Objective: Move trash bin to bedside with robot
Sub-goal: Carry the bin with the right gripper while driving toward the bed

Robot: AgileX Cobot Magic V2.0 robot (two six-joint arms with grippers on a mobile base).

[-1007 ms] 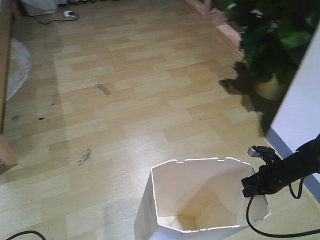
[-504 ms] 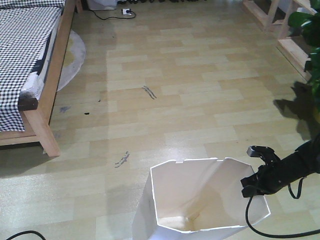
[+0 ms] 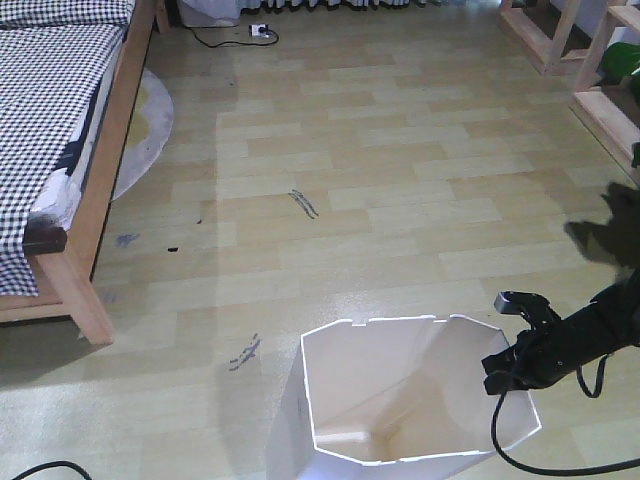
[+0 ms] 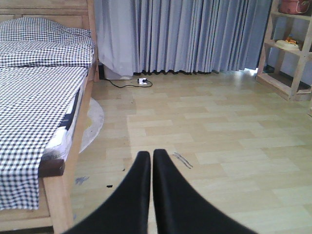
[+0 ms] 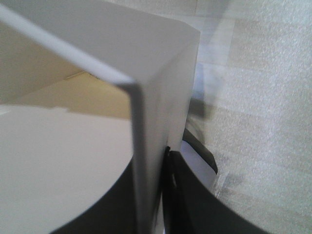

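My right gripper (image 3: 503,372) was clamped on the right-hand rim of the trash bin (image 3: 385,385). In the right wrist view the thin white wall (image 5: 165,63) ran down between the two black fingers (image 5: 195,204), one inside and one outside. My left gripper (image 4: 147,163) was closed with nothing in it, its fingers pressed tip to tip and pointing across the room.

The bin hung from my right gripper above the floor (image 3: 400,170) at the near edge of the front view, its mouth open and its cream inside bare. The floor was pale wood-look plank, glossy, with two dark scuff marks (image 3: 303,203) out in the middle. The bed (image 3: 45,110) ran along the floor's left edge, checked bedding over a light wooden frame, its foot post (image 3: 85,300) well apart from the bin and to the bin's left. A pale round rug (image 3: 150,125) showed beside the frame. At the floor's far edge hung grey curtains (image 4: 190,34), with a white power strip (image 3: 259,30) and its black lead below them. Wooden shelving (image 3: 560,40) stood along the right edge.

The right arm (image 3: 585,335) came in from the right, its forearm sloping down and left to the rim, with a black cable (image 3: 545,467) looping below it.
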